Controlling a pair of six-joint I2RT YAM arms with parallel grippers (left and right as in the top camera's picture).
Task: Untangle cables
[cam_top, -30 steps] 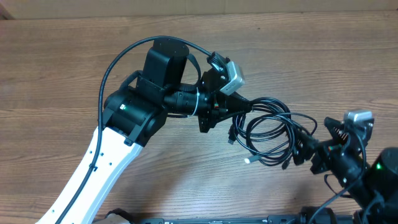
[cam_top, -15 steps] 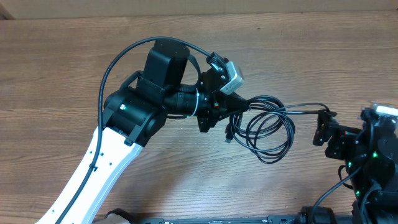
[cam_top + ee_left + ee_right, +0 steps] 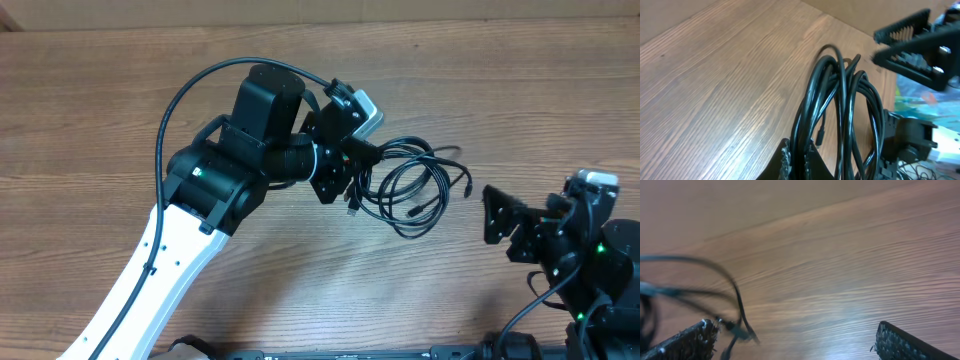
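- The cables [image 3: 412, 190] are held as one coiled bundle near the middle of the table [image 3: 90, 110], pinched in the closed left gripper [image 3: 360, 160].
- The right gripper [image 3: 512, 228] is spread wide and empty near the right edge, apart from the bundle.
- Judged next: one loose plug end [image 3: 466, 186] is to be grasped and drawn clear.
- The crossings of the loops cannot be made out, and the right wrist view is blurred.

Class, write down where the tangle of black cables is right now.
Overhead view: the cables are over the table, right of centre, their left end pinched in the left gripper; the open right gripper stands apart to their right.
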